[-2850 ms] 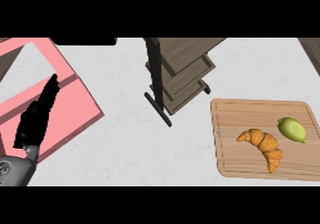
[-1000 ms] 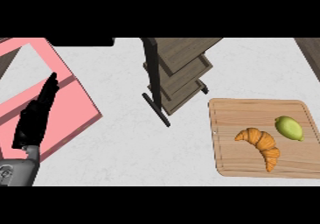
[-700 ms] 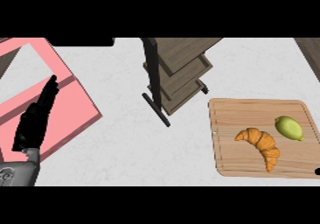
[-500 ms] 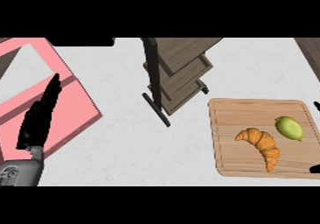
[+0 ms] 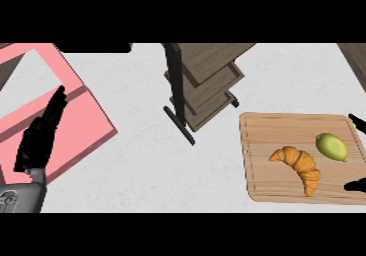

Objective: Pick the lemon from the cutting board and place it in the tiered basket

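— How was the right hand found?
— Only two dark tips were seen at the view's right edge. They were spread well apart, one above the level of the lemon and one below it, with nothing pinched between them. The palm was cut off by the edge.
— Where was the lemon placed?
— It was seen lying on the cutting board, toward the right side, just beside the croissant and apart from both tips. The tiered basket stood well apart, up and to the left on the tabletop.
— What could be judged likely to go wrong?
— The rounded lemon could be rolled aside if it were touched by one tip before the other. The croissant could be caught by the lower tip, being so near. On the carry, the basket's dark frame could be struck.
— What could not be made out?
— The tiers were overlapped when seen from above, so their depth could not be told. The left hand, fingers straight and pressed together, was seen resting over the pink box-like frame, nothing held.
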Motion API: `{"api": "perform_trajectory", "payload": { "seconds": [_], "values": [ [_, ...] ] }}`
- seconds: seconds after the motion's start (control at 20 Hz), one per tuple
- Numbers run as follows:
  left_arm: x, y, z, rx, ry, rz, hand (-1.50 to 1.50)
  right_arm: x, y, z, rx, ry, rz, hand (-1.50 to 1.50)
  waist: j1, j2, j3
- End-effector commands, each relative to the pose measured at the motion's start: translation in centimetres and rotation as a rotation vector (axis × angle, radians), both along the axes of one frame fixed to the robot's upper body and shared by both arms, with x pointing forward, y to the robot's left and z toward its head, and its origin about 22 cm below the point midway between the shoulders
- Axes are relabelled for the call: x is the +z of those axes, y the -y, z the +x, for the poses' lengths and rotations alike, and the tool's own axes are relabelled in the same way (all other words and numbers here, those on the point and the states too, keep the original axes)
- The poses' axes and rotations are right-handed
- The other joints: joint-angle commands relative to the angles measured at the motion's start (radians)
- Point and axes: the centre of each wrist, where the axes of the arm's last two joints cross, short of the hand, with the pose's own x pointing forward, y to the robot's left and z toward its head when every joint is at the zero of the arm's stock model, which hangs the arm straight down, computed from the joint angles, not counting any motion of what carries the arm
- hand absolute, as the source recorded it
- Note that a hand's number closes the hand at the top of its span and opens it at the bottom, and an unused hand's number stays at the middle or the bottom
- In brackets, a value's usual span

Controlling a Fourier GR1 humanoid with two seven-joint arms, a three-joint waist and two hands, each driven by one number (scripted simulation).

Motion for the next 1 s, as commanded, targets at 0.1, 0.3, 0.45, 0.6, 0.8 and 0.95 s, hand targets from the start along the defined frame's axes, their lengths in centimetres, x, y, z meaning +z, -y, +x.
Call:
{"api": "perform_trajectory", "payload": {
  "seconds": [0.1, 0.3, 0.45, 0.6, 0.8, 0.95],
  "values": [
    [0.7, 0.1, 0.8, 0.01, 0.002, 0.007, 0.0, -0.9, 0.5, 0.6, 0.028, -0.023, -0.003, -1.5, 0.0, 0.001, 0.0],
    [1.2, 0.5, 0.6, -0.006, 0.0, -0.006, 0.0, -0.9, -1.4, 2.9, 0.056, -0.032, 0.015, -1.5, 0.001, 0.0, 0.0],
    [0.7, 1.3, 1.2, 0.003, -0.013, -0.004, 0.0, -3.3, -2.7, 2.2, 0.067, -0.036, 0.025, -1.5, 0.0, 0.0, 0.0],
    [-0.6, -0.5, -0.4, -0.001, 0.012, -0.002, 0.0, -2.6, -2.7, 2.7, 0.085, -0.083, 0.018, -1.5, 0.0, 0.0, 0.0],
    [-0.6, 1.6, -1.1, 0.0, -0.001, -0.028, 0.0, -1.4, -3.5, 3.6, 0.253, -0.066, -0.12, 1.5, 0.005, -0.001, 0.0],
    [-0.6, 1.8, -0.9, -0.017, -0.006, -0.014, 0.0, -3.5, -4.4, 2.5, 0.211, 0.034, -0.19, 1.5, 0.0, 0.0, 0.0]
  ]
}}
